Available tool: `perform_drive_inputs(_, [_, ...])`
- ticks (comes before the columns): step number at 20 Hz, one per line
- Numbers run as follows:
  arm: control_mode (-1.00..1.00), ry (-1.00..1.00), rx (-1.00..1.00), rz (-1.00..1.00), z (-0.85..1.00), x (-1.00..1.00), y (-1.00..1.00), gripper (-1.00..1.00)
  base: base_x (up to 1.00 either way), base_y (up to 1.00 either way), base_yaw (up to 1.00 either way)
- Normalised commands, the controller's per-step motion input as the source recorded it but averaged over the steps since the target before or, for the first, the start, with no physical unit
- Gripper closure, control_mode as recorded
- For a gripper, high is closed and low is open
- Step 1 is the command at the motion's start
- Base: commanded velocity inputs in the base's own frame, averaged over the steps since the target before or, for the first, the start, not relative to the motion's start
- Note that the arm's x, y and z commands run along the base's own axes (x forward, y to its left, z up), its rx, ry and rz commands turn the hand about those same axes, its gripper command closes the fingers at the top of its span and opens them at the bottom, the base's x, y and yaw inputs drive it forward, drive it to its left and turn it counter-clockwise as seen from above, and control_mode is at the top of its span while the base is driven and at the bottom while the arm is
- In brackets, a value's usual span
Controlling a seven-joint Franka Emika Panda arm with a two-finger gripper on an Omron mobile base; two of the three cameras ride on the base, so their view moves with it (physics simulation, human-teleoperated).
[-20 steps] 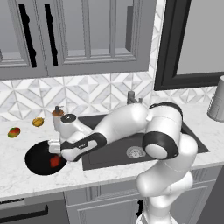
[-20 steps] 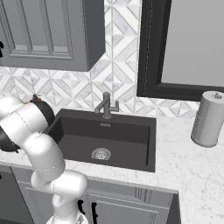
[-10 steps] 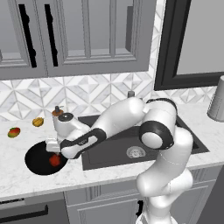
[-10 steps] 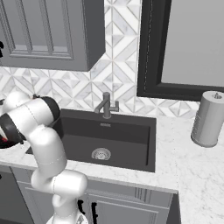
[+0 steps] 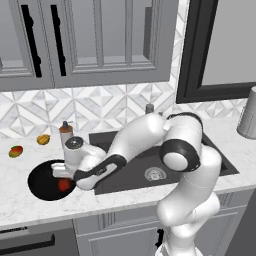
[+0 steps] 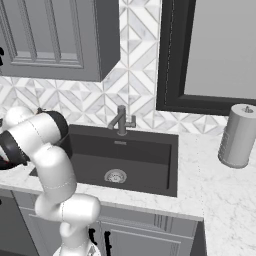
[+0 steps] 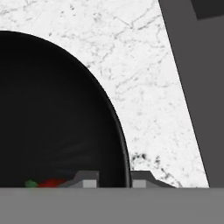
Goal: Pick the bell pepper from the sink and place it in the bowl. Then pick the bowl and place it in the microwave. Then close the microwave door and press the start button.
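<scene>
On the white marbled counter (image 5: 30, 207) left of the sink (image 5: 135, 170) sits one black bowl (image 5: 42, 182) holding one bell pepper (image 5: 64, 185). Two fruits (image 5: 16, 150) lie behind it. The fingers (image 7: 114, 179) pinch the bowl's rim, one inside, one outside.

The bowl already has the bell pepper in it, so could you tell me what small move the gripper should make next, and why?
Probably a short, level lift. In the hand view the gripper has one fingertip inside and one outside the bowl rim, closed on it, and the bell pepper lies inside. The bowl rests on the counter left of the sink, so raising it gently checks the grip before any carry.
</scene>
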Motion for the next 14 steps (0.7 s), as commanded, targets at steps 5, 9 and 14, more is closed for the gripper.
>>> perform_drive_inputs(5, [-1.00, -0.14, 0.08, 0.00, 0.00, -0.15, -0.16, 1.00, 0.00, 0.00, 0.00])
perform_drive_inputs(9, [-1.00, -0.13, 0.08, -0.07, 0.44, -0.40, -0.35, 1.00, 0.00, 0.00, 0.00])
perform_drive_inputs(14, [-1.00, -0.07, 0.10, -0.09, 0.83, -0.41, -0.58, 1.00, 0.00, 0.00, 0.00])
